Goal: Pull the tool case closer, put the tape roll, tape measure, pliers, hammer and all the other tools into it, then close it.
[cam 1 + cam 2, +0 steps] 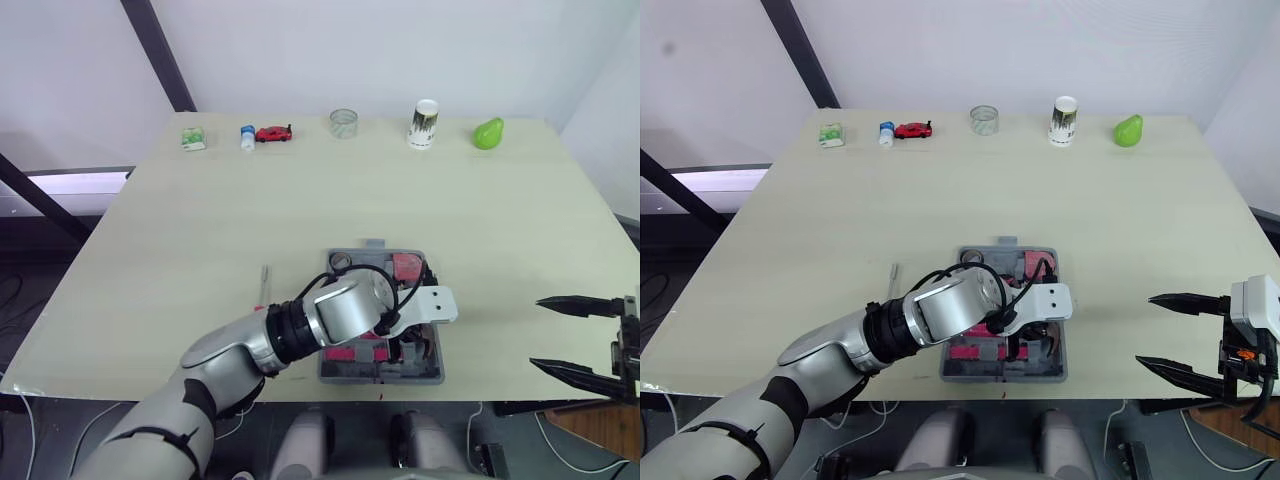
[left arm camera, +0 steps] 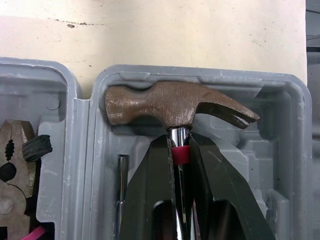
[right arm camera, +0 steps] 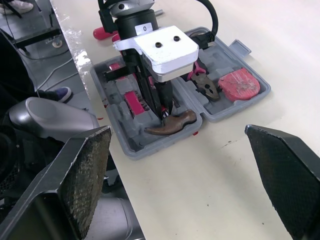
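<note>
The grey tool case (image 1: 432, 372) lies open near the table's front edge. My left gripper (image 2: 180, 141) is shut on the chrome neck of the hammer (image 2: 175, 102), just under its rusty head. The head rests in the case's end recess (image 2: 200, 72). Pliers (image 3: 205, 87) and a red tape measure (image 3: 240, 84) lie in the other half, and a tape roll (image 1: 341, 262) sits in its far left corner. A red-handled screwdriver (image 1: 264, 282) lies on the table just left of the case. My right gripper (image 1: 560, 338) stands open above the table's front right area, holding nothing.
Along the table's far edge stand a small green box (image 1: 194, 138), a blue-capped bottle (image 1: 247, 136), a red toy car (image 1: 274, 133), a clear cup (image 1: 344, 123), a white cup (image 1: 424, 124) and a green pear (image 1: 488, 133).
</note>
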Controlling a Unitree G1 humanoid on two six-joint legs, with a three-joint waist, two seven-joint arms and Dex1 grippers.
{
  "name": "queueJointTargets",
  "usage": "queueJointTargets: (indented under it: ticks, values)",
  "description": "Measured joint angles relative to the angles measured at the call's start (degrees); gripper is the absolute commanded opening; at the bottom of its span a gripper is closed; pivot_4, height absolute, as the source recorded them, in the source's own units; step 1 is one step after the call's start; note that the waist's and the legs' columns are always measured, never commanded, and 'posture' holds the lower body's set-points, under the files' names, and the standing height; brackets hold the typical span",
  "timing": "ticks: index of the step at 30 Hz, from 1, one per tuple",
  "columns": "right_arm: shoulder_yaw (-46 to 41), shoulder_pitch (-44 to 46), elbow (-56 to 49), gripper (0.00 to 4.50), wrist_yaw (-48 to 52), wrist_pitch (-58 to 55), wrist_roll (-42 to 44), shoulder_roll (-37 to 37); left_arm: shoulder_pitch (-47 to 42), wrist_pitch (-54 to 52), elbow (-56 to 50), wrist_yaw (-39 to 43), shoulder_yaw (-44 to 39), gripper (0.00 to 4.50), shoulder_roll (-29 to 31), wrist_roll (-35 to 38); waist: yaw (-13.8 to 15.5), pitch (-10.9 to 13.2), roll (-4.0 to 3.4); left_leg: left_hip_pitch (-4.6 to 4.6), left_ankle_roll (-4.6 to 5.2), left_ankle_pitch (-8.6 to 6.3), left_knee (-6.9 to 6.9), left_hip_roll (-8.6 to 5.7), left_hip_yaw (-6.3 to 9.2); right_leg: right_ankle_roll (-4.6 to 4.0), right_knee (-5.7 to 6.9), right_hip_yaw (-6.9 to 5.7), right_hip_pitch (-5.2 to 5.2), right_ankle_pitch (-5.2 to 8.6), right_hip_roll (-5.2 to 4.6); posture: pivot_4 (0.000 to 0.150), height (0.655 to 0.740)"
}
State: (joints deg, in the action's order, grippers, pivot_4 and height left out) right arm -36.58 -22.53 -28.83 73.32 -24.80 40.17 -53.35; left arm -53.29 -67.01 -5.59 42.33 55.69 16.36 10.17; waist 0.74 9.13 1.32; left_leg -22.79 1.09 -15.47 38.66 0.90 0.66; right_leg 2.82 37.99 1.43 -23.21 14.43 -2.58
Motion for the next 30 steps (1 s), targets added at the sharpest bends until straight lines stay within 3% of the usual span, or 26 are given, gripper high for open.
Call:
queueJointTargets:
  ticks: [5, 7, 9, 10, 15, 20, 24, 30]
  values:
    - [0.0, 0.3, 0.2, 4.50, 0.0, 0.1, -0.4, 0.0, 0.3, 0.2, -0.1, 0.3, -0.4, 0.04, 0.3, 0.0, 0.0, 0.0, 0.00, 0.00, 0.00, 0.00, 0.01, 0.00, 0.00, 0.00, 0.00, 0.00, 0.00, 0.00, 0.00, 0.150, 0.7400]
    - [0.0, 0.5, 0.2, 4.50, 0.0, 0.1, -0.5, 0.0, 0.3, 0.0, -0.1, 0.4, -0.6, 0.98, 0.3, 0.0, 0.0, 0.0, 0.00, 0.00, 0.00, 0.00, 0.01, 0.00, 0.00, 0.00, 0.00, 0.00, 0.00, 0.00, 0.00, 0.150, 0.7400]
    - [0.0, 0.6, 0.2, 4.50, 0.0, 0.1, -0.6, 0.0, 0.3, -0.2, -0.1, 0.3, -1.0, 1.53, 0.0, 0.0, 0.0, 0.0, 0.00, 0.00, 0.00, 0.00, 0.01, 0.00, 0.00, 0.00, 0.00, 0.00, 0.00, 0.00, 0.00, 0.150, 0.7400]
    - [0.0, 0.6, 0.2, 4.50, 0.0, 0.1, -0.6, 0.0, 0.3, -0.4, -0.1, 0.1, -1.3, 2.06, -0.2, 0.0, 0.0, 0.0, 0.00, 0.00, 0.00, 0.00, 0.01, 0.00, 0.00, 0.00, 0.00, 0.00, 0.00, 0.00, 0.00, 0.150, 0.7400]
    - [0.0, 0.5, 0.1, 4.50, -0.1, 0.1, -0.7, 0.1, 0.6, -1.2, -0.4, 0.3, -2.2, 2.06, 0.5, 0.3, -0.1, 0.0, -0.01, 0.01, 0.00, 0.00, 0.01, 0.00, 0.00, 0.00, 0.01, 0.00, 0.00, 0.00, 0.00, 0.150, 0.7400]
    - [0.1, 0.5, 0.1, 4.50, -0.3, 0.1, -0.7, 0.4, 4.4, 0.0, -4.5, 2.8, -9.8, 2.06, 3.9, 3.6, -0.1, 0.0, -0.05, 0.04, 0.00, 0.00, 0.01, 0.04, 0.07, 0.00, 0.02, 0.03, 0.00, 0.00, 0.00, 0.150, 0.7400]
    - [0.3, 0.9, 0.3, 4.50, -0.8, 0.2, -0.7, 0.6, 14.8, 14.6, -7.9, 7.2, -22.4, 2.06, 10.0, 7.3, -0.3, -0.1, -0.15, 0.13, -0.01, 0.00, 0.00, 0.10, 0.14, -0.02, 0.03, 0.11, 0.01, -0.01, -0.01, 0.150, 0.7400]
    - [0.6, 1.5, 0.5, 4.50, -1.5, 0.2, -0.7, 0.9, 20.9, 24.9, -4.7, 14.6, -30.2, 2.06, 13.6, 10.4, 0.2, -0.1, -0.14, 0.08, 0.00, 0.00, 0.12, 0.03, -0.01, 0.02, -0.04, -0.02, 0.14, -0.02, -0.04, 0.150, 0.7400]
